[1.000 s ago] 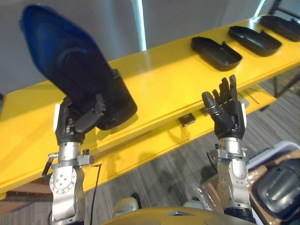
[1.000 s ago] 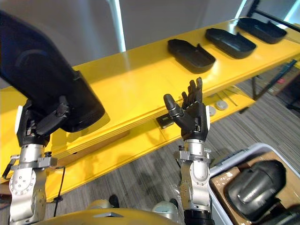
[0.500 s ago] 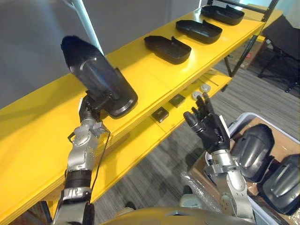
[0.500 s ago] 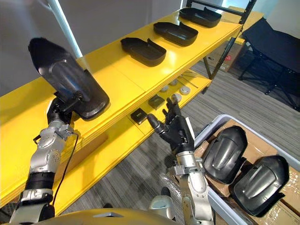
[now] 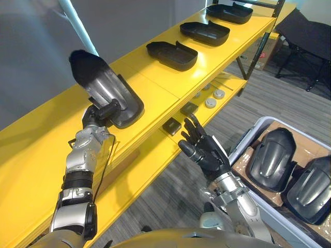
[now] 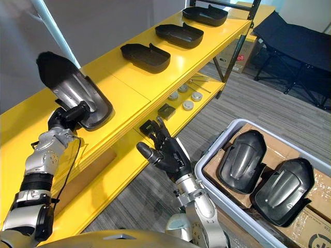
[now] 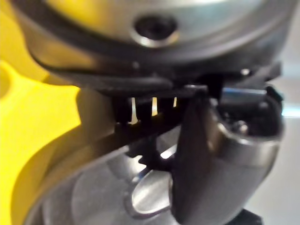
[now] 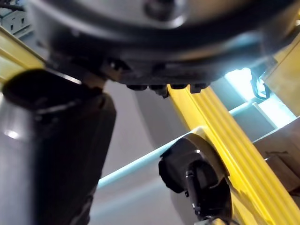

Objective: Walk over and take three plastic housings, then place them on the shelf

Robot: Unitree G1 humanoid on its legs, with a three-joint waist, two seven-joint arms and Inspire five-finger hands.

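Left eye view: left hand (image 5: 97, 115) fingers curled round the tilted housing (image 5: 101, 88), whose low end is on or just above the yellow shelf (image 5: 155, 93) near its front edge. Letting go now risks it tipping flat. Right hand (image 5: 207, 152) is splayed open and empty, below the shelf.

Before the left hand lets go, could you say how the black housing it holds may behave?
The housing looks stiff: no sag shows though the left hand grips just one end. It appears to rest tilted on the shelf, so it may tip flat if released. Being a hollow shell, it is probably light.
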